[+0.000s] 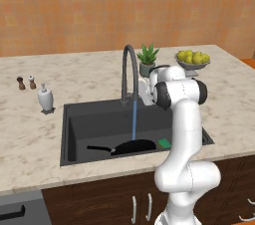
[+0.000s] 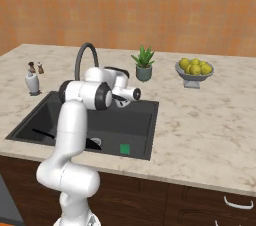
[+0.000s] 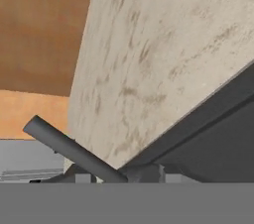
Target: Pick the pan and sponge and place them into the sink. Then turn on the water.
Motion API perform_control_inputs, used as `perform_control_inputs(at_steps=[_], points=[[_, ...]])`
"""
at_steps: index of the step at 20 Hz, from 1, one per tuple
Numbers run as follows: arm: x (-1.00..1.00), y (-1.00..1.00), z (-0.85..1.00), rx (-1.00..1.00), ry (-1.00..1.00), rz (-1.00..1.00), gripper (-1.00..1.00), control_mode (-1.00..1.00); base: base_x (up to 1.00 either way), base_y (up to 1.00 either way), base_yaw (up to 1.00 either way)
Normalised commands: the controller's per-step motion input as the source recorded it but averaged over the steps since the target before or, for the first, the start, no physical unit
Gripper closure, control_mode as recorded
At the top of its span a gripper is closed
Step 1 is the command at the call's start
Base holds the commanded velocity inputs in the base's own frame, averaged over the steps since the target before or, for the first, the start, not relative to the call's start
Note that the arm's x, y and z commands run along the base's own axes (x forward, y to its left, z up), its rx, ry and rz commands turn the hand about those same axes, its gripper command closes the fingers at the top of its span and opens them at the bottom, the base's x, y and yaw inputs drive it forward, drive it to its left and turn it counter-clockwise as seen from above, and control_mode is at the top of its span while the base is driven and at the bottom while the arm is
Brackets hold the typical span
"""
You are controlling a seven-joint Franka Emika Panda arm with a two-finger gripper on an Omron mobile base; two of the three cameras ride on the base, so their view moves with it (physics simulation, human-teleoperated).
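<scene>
— Both task pieces are already down in the sink (image 1: 74, 119), you see: the pan (image 1: 130, 146) lies flat on the basin floor with its thin handle running toward the left wall, and the sponge (image 1: 164, 143) sits just beside the pan's right edge. The water (image 1: 134, 119) falls as a thin blue line from the faucet (image 1: 128, 69) onto the pan.

— If you had to lift them again, where would you take hold?

— My judgement: the pan is stiff and fairly heavy, so you would grip the rim, or the handle close to the bowl; far out on the handle it would swing. Wet, it probably slips. The sponge looks light and soft; pinch it across its short sides.

— And the gripper?

— You cannot tell how the jaws stand. The hand sits beside the faucet, by the back rim of the sink, and the forearm covers it.

— What does each camera give you?

— From the left base view you get the stream and part of the pan. In the right base view the arm hides most of the pan, but the sponge (image 2: 125, 149) shows clearly from above. The hand view gives you a grey bar, likely the faucet lever (image 3: 69, 151), against the marble counter (image 3: 163, 44).
</scene>
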Motion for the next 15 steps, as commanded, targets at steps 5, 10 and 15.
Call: perform_control_inputs(at_steps=[5, 10, 15], points=[[0.0, 0.0, 0.0, 0.04, 0.06, -0.01, 1.0, -1.0, 0.0, 0.0, 0.0], [0.0, 0.0, 0.0, 0.0, 0.0, 0.0, 1.0, -1.0, 0.0, 0.0, 0.0], [0.0, 0.0, 0.0, 0.0, 0.0, 0.0, 1.0, -1.0, 0.0, 0.0, 0.0]])
